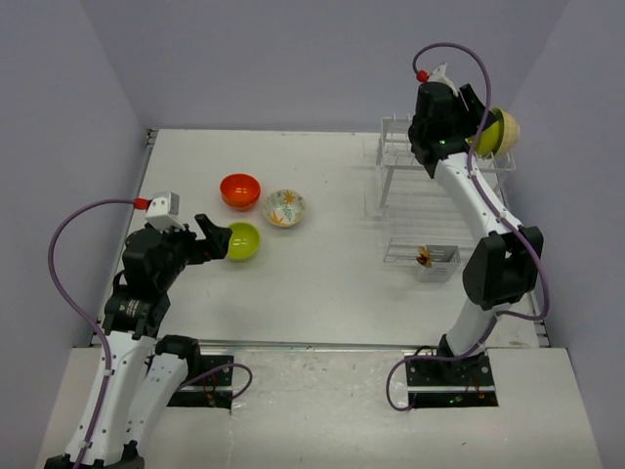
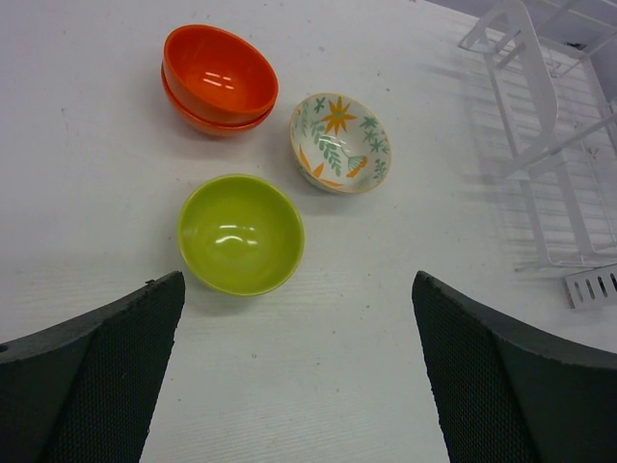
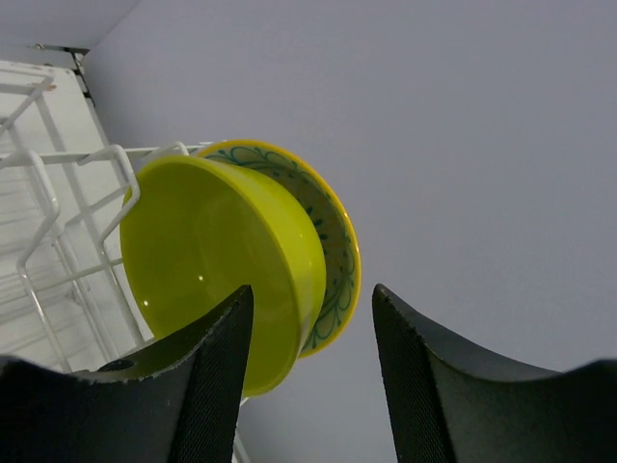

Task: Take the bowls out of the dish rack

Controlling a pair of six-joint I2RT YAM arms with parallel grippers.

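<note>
The right tool (image 3: 310, 304) is half open and closing, holding nothing. Just ahead, a green bowl (image 3: 207, 256) stands on edge in the rack (image 3: 58, 193), its rim lined up with the gap and a patterned bowl (image 3: 339, 253) nested behind it. The left tool (image 2: 299, 285), open and empty, is well apart.

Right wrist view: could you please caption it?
Open right gripper at a lime bowl standing on edge in the dish rack.

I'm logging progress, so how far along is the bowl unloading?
Done: two stacked orange bowls, the floral bowl and a lime bowl sit on the table. In hand: the open right gripper is at the yellow-green bowl in the dish rack. Left: that bowl and the patterned bowl behind it.
</note>
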